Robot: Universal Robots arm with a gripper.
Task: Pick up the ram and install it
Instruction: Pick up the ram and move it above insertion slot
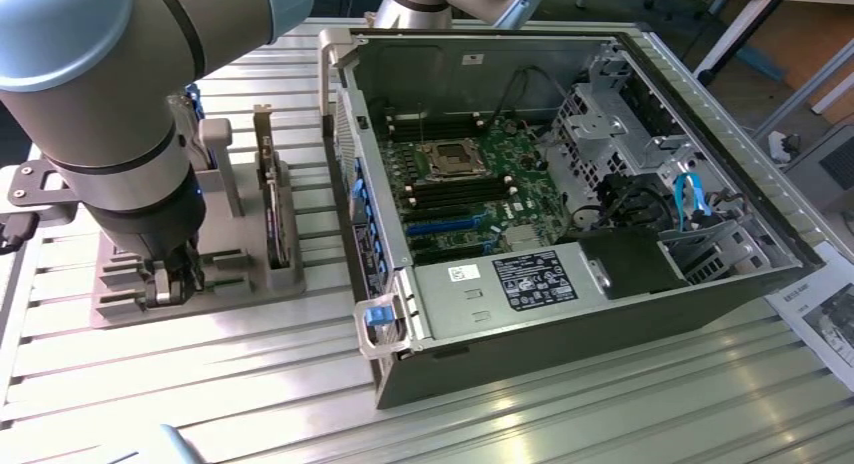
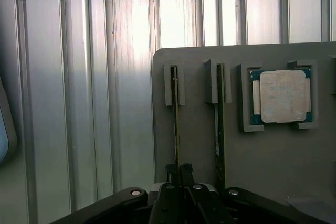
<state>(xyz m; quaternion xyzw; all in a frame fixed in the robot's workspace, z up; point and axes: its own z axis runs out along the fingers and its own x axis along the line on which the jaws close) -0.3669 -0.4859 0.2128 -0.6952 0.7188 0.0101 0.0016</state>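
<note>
The ram (image 2: 176, 119) is a thin stick standing on edge in a slot of the grey holder (image 2: 262, 161). My gripper (image 2: 179, 174) is shut on the ram's middle, its two dark fingers pressed together around the board. In the exterior view the gripper (image 1: 167, 282) reaches straight down into the holder (image 1: 247, 284) at that view's left, with the arm covering the ram there. A second thin stick (image 2: 219, 129) stands in the neighbouring slot, apart from my fingers.
A square silver CPU chip (image 2: 282, 96) lies in a recess of the holder beside the sticks. An upright dark card (image 1: 274, 214) stands in the holder. The open computer case (image 1: 534, 184) lies at the exterior view's right, its motherboard (image 1: 461, 179) exposed. Ribbed metal tabletop (image 1: 200, 384) surrounds everything.
</note>
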